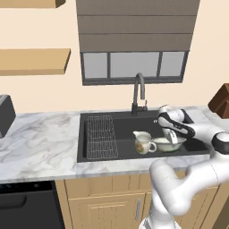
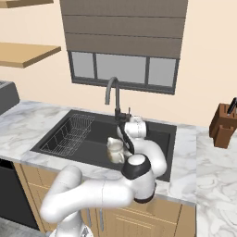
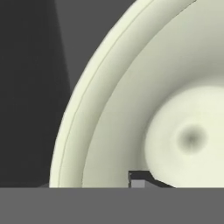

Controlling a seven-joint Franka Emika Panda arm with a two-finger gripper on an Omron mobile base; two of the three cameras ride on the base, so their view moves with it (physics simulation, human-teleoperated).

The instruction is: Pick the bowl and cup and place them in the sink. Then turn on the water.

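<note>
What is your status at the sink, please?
Gripper low over the pale cream-green shallow bowl, grip unclear. Bowl inside the black recessed sink. Cream handled jug right beside the bowl.

The white arm bends forward and down, the wrist turned downward. The gripper (image 1: 171,139) hangs low; its jaw spacing is unclear.

You see the bowl (image 1: 169,144) in the sink (image 1: 94,155), the jug (image 1: 142,142) just left of it, the rack (image 1: 101,136) farther left, the faucet (image 1: 139,93) behind.
</note>
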